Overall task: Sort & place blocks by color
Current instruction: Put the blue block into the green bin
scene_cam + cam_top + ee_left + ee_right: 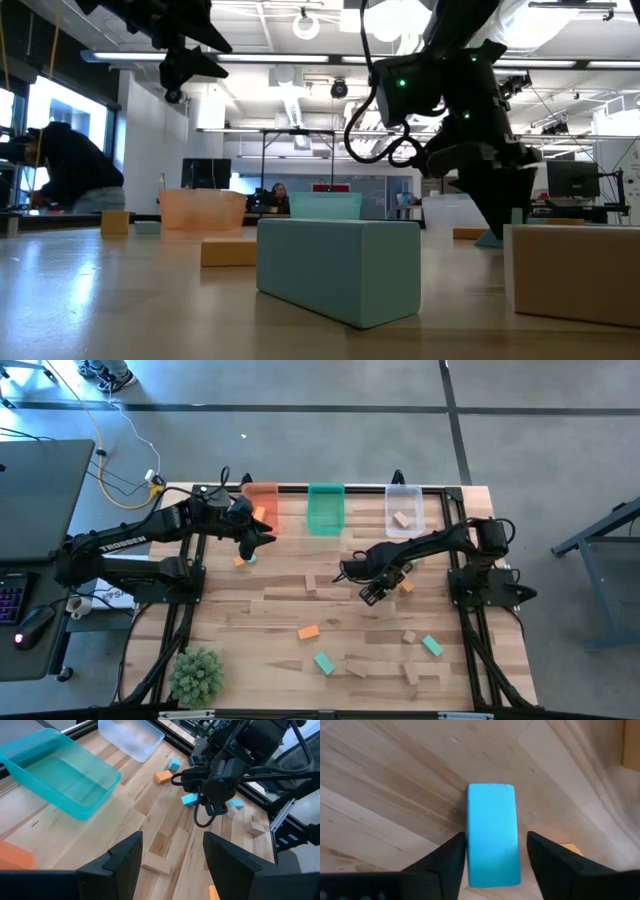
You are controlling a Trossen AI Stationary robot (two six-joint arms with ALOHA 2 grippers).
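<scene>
Teal block (491,832) lies flat on your table (260,615) between the right gripper's (492,851) fingers; contact cannot be confirmed. Left gripper (172,852) hangs spread, holding nothing

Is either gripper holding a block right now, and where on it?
Left gripper: nothing held, fingers open. Right gripper: fingers straddle the long sides of a teal block on the table; a closed grip cannot be told.

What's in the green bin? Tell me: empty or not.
Empty. The green bin shows only its bare floor in the left wrist view, and no block shows inside it from above.
</scene>
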